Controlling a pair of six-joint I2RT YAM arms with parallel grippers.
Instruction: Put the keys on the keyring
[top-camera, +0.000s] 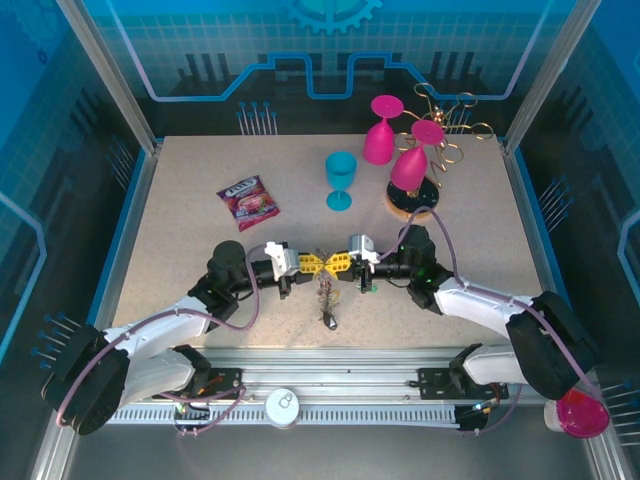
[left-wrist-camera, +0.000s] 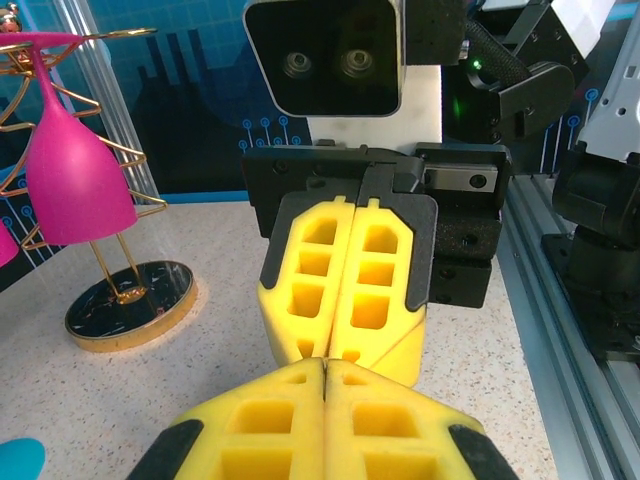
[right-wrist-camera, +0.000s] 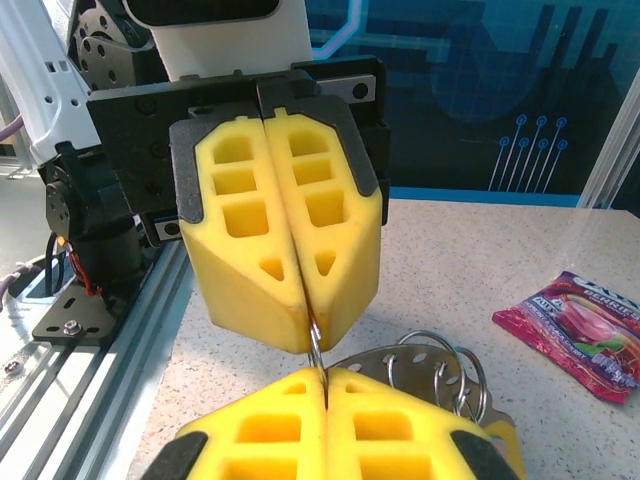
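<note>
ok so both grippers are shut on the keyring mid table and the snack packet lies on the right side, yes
No: the snack packet lies on the table's left side, as the top view shows. The left gripper and right gripper are indeed shut on the keyring mid table.

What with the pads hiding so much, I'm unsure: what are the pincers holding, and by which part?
The keyring, by its thin wire: the left pincer and right pincer are shut on it, tip to tip, with the keys dangling below.
</note>
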